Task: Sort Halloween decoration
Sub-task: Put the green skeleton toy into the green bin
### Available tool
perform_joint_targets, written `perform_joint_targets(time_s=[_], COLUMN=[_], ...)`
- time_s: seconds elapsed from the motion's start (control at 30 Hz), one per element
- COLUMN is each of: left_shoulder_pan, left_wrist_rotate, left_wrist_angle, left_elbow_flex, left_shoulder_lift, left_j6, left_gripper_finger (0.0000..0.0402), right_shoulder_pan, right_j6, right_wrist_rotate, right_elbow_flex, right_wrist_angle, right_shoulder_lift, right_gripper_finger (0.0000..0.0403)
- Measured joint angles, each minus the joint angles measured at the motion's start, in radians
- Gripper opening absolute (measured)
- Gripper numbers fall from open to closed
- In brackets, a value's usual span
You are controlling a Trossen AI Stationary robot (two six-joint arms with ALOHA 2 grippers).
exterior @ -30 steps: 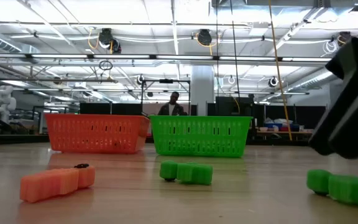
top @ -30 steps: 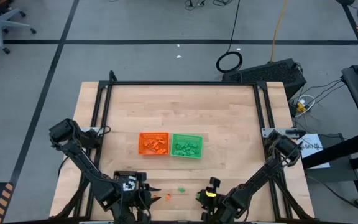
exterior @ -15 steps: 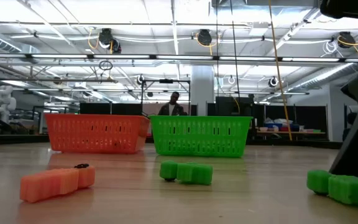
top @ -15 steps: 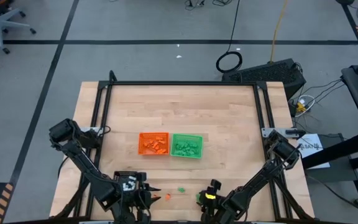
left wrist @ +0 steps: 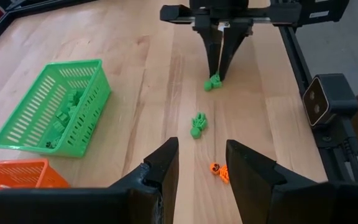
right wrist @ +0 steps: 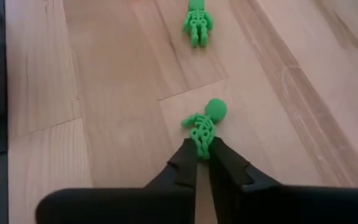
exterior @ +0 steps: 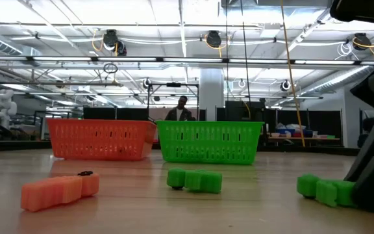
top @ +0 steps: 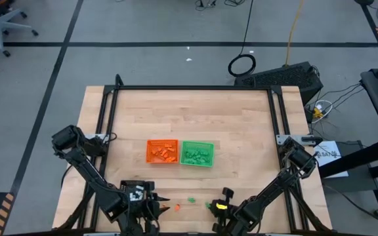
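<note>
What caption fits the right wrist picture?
Right claw pinching a small green plastic skeleton on the wooden table.

Overhead view straight down, low view level across the tabletop [exterior: 128,195], wrist views close; green skeleton [top: 197,153] shared.

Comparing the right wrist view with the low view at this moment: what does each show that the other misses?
Only the right wrist view shows the right claw shut on the legs of a small green plastic skeleton figure.

Only the low view shows the orange mesh basket, the green mesh basket, a loose orange trinket and a person far behind.

Both show the held skeleton and a second green skeleton lying loose on the wooden table.
</note>
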Motion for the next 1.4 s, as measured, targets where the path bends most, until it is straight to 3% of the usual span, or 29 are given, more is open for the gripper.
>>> perform_joint_targets(time_s=[0.27,0.7,1.0,1.4], left_shoulder_pan=[0.0,0.009,0.075,0.098], left_wrist_rotate=[-0.002,-0.004,-0.004,0.021], left_wrist_angle=[-0.002,0.075,0.072,0.071], left_elbow_flex=[0.0,0.0,0.0,0.0], left_shoulder_lift=[0.0,0.0,0.0,0.0], left_j6=[0.001,0.044,0.099,0.168], left_gripper_finger=[0.013,0.013,0.013,0.013], right_shoulder_pan=[-0.002,-0.005,-0.011,-0.016], right_j6=[-0.162,-0.499,-0.668,-0.992], right_wrist_rotate=[-0.038,-0.006,0.147,0.179], right_elbow_flex=[-0.006,-0.005,-0.003,-0.003], right_wrist_angle=[-0.04,-0.099,-0.116,-0.12], right_shoulder_lift=[-0.069,-0.249,-0.307,-0.318], right_gripper_finger=[0.0003,0.0001,0.0,0.0])
